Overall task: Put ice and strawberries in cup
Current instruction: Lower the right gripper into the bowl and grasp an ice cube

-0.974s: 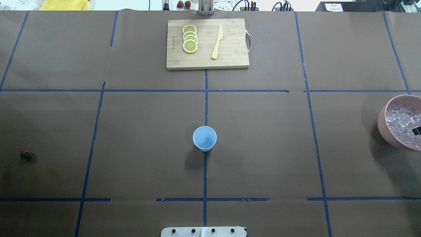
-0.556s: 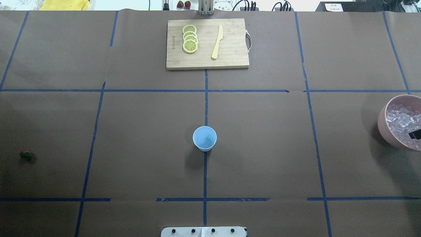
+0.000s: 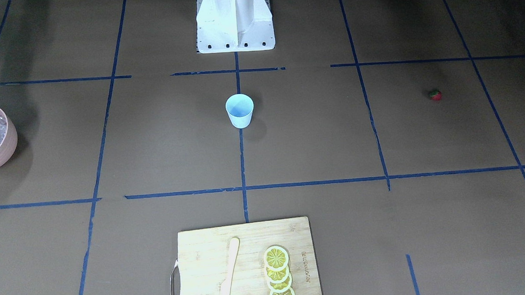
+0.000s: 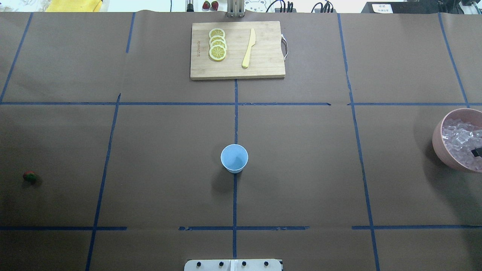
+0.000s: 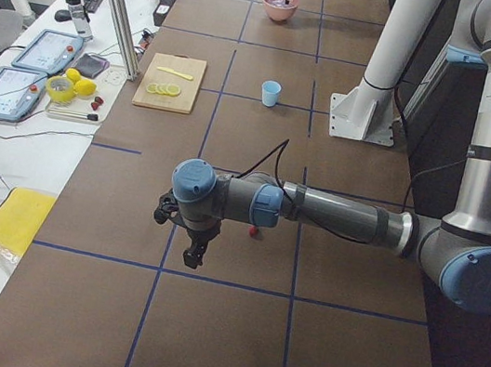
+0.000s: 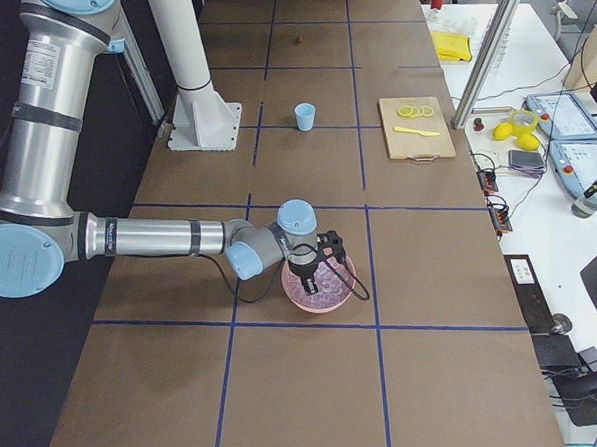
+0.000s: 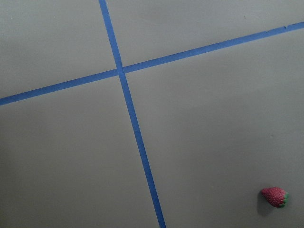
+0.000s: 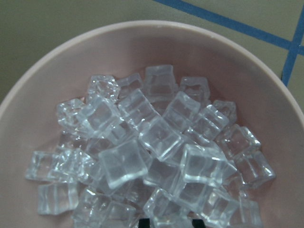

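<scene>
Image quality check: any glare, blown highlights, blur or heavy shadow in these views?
Overhead exterior: even light; the cup throws a soft shadow toward the robot, and the strawberry sits in dimmer light. Exterior front-facing: robot base blown out white, upper corners dark. Right wrist: ice sharp with glints, no harsh glare. Left wrist: flat, even light, in focus.

Ice (image 8: 147, 152) heaped in bowl (image 8: 142, 42), strawberry (image 7: 274, 196) alone, cup (image 4: 234, 158) upright, empty

Even overhead light, soft shadow beside the cup (image 4: 234, 158), sharp focus.
</scene>
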Tool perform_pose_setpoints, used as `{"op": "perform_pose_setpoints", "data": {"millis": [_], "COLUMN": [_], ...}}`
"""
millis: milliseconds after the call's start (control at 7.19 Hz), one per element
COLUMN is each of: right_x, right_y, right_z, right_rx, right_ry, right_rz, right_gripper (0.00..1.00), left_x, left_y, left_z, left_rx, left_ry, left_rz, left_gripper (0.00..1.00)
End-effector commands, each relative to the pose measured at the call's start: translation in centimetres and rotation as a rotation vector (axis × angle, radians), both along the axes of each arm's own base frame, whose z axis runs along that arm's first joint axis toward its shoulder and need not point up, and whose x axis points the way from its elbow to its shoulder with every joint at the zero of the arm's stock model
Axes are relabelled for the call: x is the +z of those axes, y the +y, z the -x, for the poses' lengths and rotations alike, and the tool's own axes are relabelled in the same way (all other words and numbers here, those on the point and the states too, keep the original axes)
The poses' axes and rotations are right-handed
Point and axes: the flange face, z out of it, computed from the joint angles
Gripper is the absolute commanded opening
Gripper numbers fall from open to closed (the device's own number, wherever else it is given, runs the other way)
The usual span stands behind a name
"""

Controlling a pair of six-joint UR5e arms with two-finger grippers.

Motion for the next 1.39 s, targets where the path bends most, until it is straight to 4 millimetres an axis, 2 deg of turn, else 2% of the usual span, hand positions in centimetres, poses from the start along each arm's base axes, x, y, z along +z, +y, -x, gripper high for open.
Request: {"op": "perform_pose_setpoints", "data": {"millis": [0, 417, 556, 695, 834, 974, 1113, 1252], "right_x": [-1.4, -1.9, -3.2, -5.7, -9.2, -11.7, -13.3, -15.5], "right_y": [0.1, 0.1, -0.1, -0.3, -0.5, -0.7, -2.1, -3.0], "right_z": [-0.1, -1.5, -2.2, -2.5, -2.3, -2.2, -1.5, 0.4], "right_rx": [0.0, 0.032, 0.043, 0.051, 0.049, 0.046, 0.045, 0.093], "right_ry": [-0.013, -0.018, -0.044, -0.053, -0.059, -0.058, -0.062, -0.088], "right_rz": [-0.018, -0.02, -0.025, -0.022, -0.036, -0.033, -0.039, 0.009], "right_gripper": [0.09, 0.09, 0.09, 0.09, 0.08, 0.02, 0.0, 0.0], "left_x": [0.0, 0.1, 0.1, 0.1, 0.0, -0.1, 0.0, -0.2], "left_y": [0.0, 0.1, 0.1, 0.1, 0.1, 0.0, 0.1, 0.1], "left_z": [0.0, 0.0, 0.1, 0.1, 0.1, 0.1, 0.1, 0.1], "left_rx": [0.001, 0.001, -0.001, -0.001, -0.001, -0.001, -0.001, -0.002], "left_ry": [-0.001, 0.0, 0.0, 0.0, 0.001, 0.001, 0.001, 0.001], "left_rz": [-0.001, 0.001, 0.001, 0.001, -0.001, -0.003, -0.001, -0.003], "left_gripper": [1.0, 1.0, 1.0, 1.0, 1.0, 1.0, 1.0, 1.0]}}
